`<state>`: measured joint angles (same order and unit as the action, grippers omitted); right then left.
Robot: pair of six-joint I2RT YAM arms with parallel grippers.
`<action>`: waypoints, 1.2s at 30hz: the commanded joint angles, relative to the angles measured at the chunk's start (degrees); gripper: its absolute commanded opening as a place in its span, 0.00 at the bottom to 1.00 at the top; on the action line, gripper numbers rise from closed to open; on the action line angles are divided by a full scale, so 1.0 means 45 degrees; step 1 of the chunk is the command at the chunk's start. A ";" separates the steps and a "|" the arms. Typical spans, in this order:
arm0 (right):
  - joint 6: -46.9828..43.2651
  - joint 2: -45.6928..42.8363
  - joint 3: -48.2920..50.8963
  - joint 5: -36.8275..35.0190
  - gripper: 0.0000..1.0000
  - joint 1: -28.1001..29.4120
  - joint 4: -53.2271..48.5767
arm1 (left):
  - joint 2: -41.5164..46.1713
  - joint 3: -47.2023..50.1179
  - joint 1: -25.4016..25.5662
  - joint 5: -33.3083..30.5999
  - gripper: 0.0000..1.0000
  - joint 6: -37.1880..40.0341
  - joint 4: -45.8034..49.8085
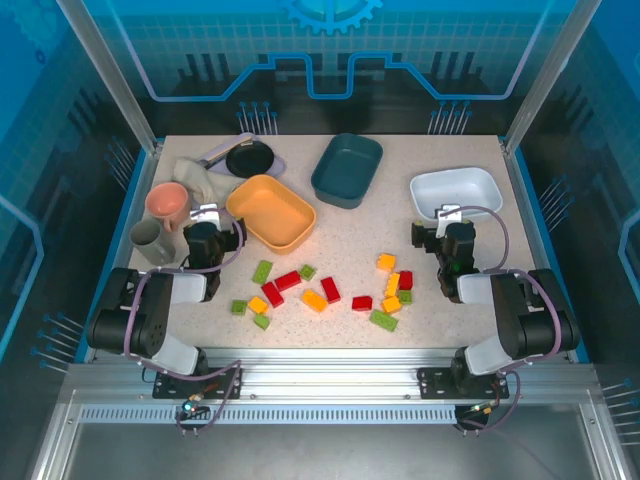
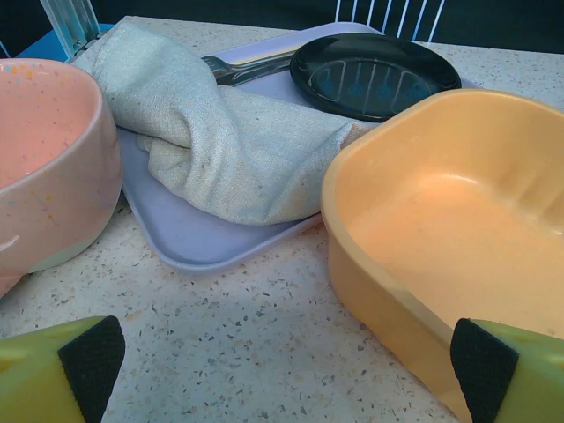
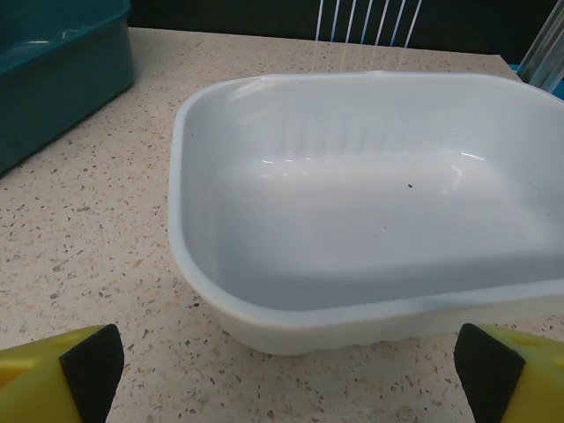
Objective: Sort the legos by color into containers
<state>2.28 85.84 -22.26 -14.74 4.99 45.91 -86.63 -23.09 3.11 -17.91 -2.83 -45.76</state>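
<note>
A: What lies nearest on the worktop?
B: The legos, red, green and yellow-orange, lie loose between the two arms, all outside the trays
A: And the jaws?
B: The left jaws stand wide and hold nothing, pointed at the cloth to the left of the orange-yellow tray. The right jaws are wide too, also empty, facing the white tray
A: What is beside those trays?
B: Left of the orange-yellow one stand a grey cup and, behind it, a pink cup
A: Farther back?
B: The dark teal tray sits between the other two. At the far left, a beige cloth and a black pan rest on a lavender tray
</note>
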 commanded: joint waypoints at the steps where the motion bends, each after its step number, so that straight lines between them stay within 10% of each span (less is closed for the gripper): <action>1: -0.0108 0.0064 -0.0202 -0.0005 1.00 0.0089 0.0130 | -0.0027 0.0121 -0.0077 0.0066 0.99 0.0004 -0.0379; 20: -0.0210 -0.0003 -0.0171 0.0003 1.00 0.0110 0.0213 | 0.0009 0.0136 -0.0067 0.0064 0.99 0.0073 -0.0485; 29: 0.2968 -0.4270 -0.6600 -0.3050 1.00 0.1476 -1.0008 | 0.4435 -0.3829 0.2872 -0.3897 0.99 -0.0166 0.6529; 34: 0.8668 -0.2139 -1.1739 0.0199 1.00 -0.0310 -1.7444 | 0.3119 -1.0733 0.2388 -0.3346 0.99 -1.0189 1.8293; 36: 0.8698 -0.1202 -1.2807 0.1221 1.00 -0.0492 -1.8496 | 0.1867 -1.2095 0.1590 0.0042 0.99 -1.0147 1.8741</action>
<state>30.59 73.58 -77.10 -17.61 4.34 -13.56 -72.51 -70.89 13.72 -28.40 -29.98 12.32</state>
